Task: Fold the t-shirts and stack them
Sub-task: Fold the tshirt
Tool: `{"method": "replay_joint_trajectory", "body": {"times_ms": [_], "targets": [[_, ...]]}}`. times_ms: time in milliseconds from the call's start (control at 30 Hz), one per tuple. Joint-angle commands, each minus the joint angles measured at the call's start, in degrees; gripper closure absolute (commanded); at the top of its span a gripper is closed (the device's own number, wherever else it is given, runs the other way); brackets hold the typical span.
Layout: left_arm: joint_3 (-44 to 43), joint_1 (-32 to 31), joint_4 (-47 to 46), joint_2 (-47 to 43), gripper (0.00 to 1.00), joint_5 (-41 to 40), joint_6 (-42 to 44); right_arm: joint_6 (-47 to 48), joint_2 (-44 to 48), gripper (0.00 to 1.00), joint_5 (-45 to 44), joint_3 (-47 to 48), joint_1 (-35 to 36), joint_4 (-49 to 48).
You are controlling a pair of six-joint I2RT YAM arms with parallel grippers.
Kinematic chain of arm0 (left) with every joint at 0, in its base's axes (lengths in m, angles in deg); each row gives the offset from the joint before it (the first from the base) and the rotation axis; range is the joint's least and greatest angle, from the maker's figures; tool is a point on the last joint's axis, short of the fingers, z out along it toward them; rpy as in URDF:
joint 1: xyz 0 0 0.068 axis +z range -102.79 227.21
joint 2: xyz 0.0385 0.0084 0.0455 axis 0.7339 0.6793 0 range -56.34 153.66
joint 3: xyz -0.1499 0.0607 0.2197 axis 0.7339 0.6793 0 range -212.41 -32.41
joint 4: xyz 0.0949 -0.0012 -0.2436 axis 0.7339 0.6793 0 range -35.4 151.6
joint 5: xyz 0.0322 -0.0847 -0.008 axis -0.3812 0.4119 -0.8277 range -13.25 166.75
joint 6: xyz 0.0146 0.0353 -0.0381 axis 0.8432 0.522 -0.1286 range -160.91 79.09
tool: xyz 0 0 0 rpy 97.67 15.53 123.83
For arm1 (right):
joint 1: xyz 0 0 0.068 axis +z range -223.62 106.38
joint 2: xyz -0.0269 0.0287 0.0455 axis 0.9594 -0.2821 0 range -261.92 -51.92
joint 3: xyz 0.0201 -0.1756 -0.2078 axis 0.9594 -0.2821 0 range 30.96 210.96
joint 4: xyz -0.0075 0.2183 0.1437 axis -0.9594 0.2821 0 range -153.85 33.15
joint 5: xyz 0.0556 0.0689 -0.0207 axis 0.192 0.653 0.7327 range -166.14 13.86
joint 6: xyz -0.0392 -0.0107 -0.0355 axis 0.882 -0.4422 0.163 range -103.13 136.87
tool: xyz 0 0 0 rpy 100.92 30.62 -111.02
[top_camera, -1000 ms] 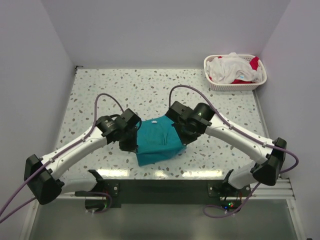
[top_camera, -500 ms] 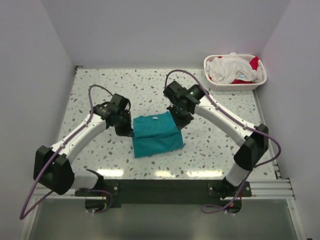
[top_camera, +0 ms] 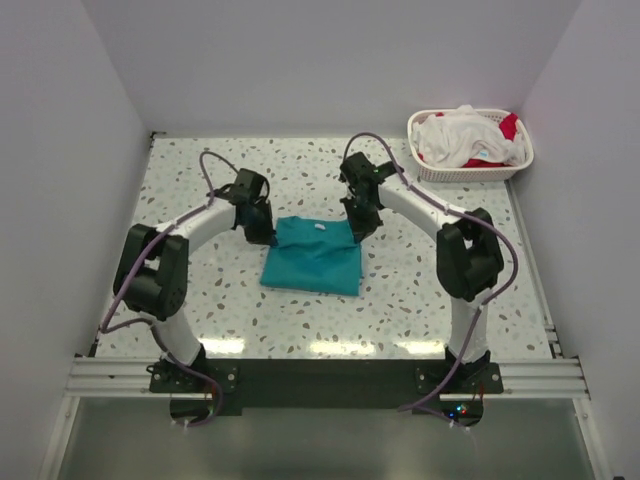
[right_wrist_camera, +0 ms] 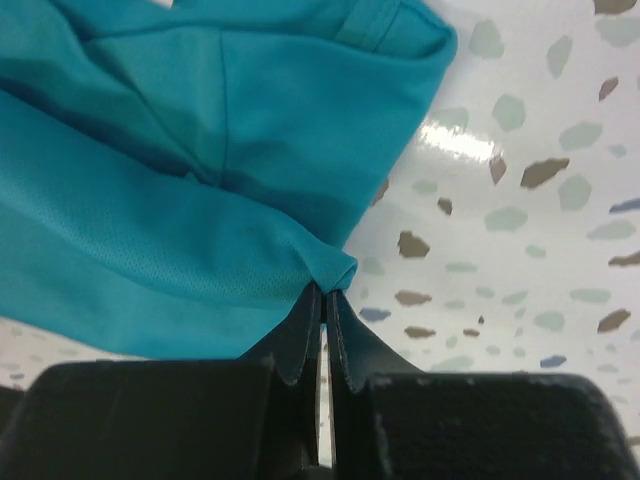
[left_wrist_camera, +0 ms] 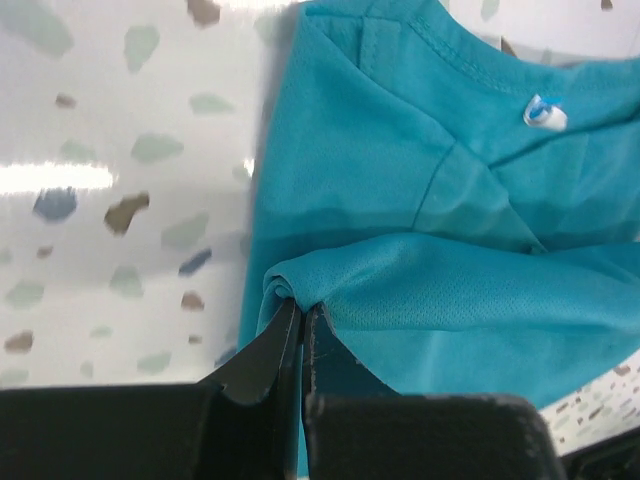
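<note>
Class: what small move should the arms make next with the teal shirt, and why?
Probably open both and let go: the left gripper and right gripper each pinch a corner of the folded-over layer of the teal t-shirt, which already looks doubled on itself.

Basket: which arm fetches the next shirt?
Right. The right arm is nearer the basket; the left arm sits beyond the teal shirt. Both jaws pinch that shirt now.
</note>
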Motion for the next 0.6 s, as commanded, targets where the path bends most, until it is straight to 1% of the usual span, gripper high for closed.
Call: {"method": "replay_joint_trajectory", "body": {"times_ms": [0,167,300,367,400,433,500,533,567], "targets": [[-3.1,0.4,-7.9,4.4,1.0,0.3,1.2,0.1,-3.0,1.0,1.8,-2.3,-1.1,-8.9],[-3.3,0.4,-10.7,7.6,1.0,-0.9,-0.4,-0.1,-6.0,1.0,1.7,-4.6,-1.7,-13.3],[-1.4,0.4,-10.3,9.0,1.0,1.8,-0.9,0.0,-7.3,1.0,3.3,-8.9,-1.7,-15.3],[3.4,0.0,-10.7,7.1,1.0,2.9,-1.5,-0.4,-6.4,1.0,5.7,-11.6,-1.4,-15.8],[5.5,-0.4,-10.5,6.0,1.0,3.1,-1.9,-0.3,-4.5,1.0,6.4,-14.9,-1.1,-16.4],[10.1,-0.9,-10.2,4.7,1.0,3.0,-2.2,-0.3,-3.6,1.0,7.1,-16.6,-0.2,-16.5],[15.4,-3.0,-9.7,-1.0,1.0,2.7,-3.5,-0.1,-1.3,1.0,7.7,-21.2,1.4,-15.2],[20.6,-3.9,-9.2,-5.9,1.0,1.8,-4.2,0.1,0.9,1.0,7.8,-22.7,3.8,-14.3],[23.2,-5.0,-7.7,-8.6,1.0,1.0,-5.0,0.2,2.1,1.0,6.9,-23.9,5.2,-13.3]]}}
